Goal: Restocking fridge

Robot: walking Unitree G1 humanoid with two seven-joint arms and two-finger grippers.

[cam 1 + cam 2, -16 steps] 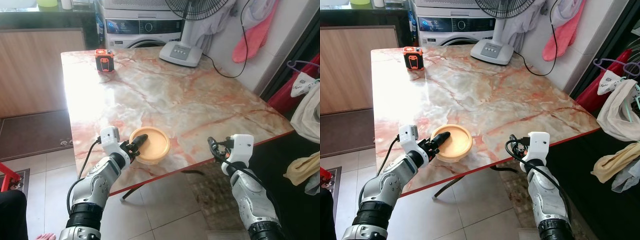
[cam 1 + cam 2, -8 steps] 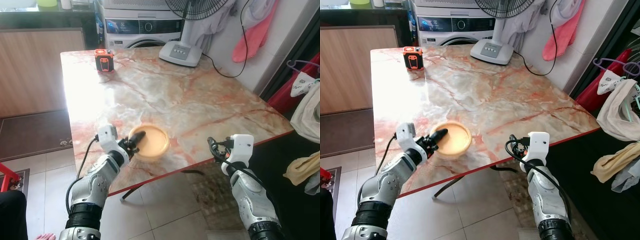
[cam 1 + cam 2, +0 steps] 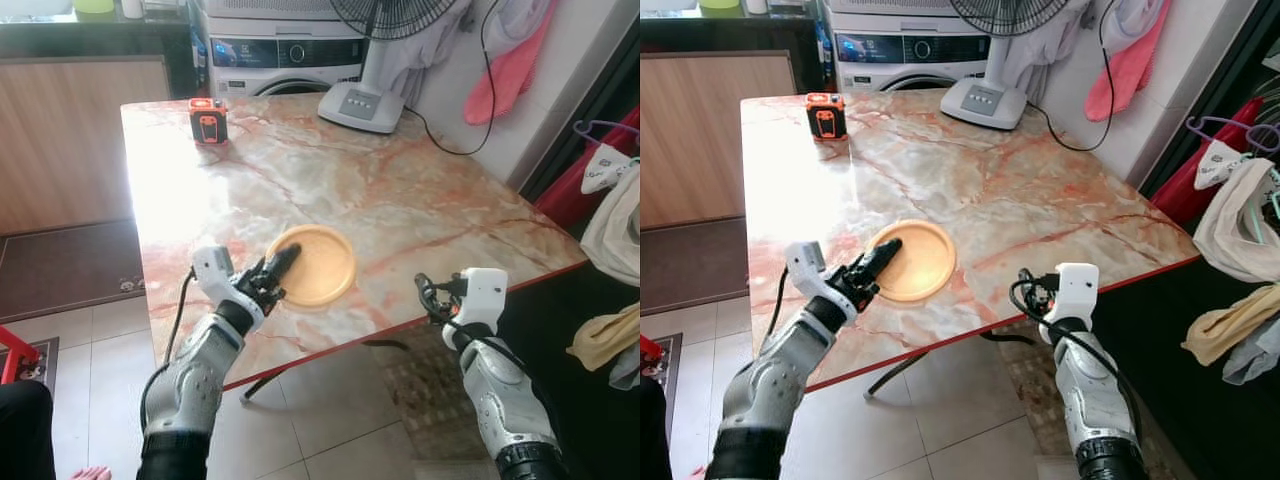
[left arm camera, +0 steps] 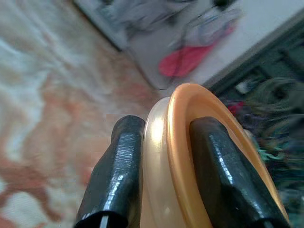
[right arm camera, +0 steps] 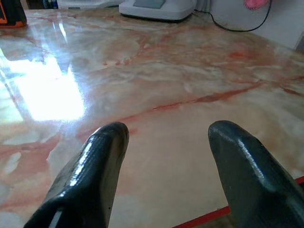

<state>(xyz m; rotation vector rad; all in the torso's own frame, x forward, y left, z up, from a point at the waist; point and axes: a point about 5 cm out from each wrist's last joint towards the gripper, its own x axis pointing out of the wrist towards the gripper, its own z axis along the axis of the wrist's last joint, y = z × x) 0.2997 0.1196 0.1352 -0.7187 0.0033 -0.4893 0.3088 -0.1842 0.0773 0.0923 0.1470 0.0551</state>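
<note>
left gripper (image 3: 275, 272): pinching the rim of the shallow round orange plastic dish (image 3: 314, 265), one black finger on the inside of the lip, one on the outside. You can see it clearly in the left wrist view, where the rim (image 4: 186, 142) sits sandwiched between both fingers.

dish: held about level, far edge looks like it's well clear of the pink-veined marble desk (image 3: 400, 190). It's fully off the surface.

the step, imo: lifting the dish off the desk so it can be carried to the fridge.

how to do it well: it's a one-edge grip on a thin lip, so the dish will want to pivot and droop. Lift slow, keep the wrist level, don't swing. If anything's inside, tilt spills it.

right gripper (image 5: 166, 156): fingers spread apart, holding nothing, hovering at the near desk edge well off to the side of the dish. Could come under the free side for support.

further out from the left gripper: small orange and black device (image 3: 207, 121) at the far corner, white fan base (image 3: 362, 104) beyond it. Neither's in the way.
</note>
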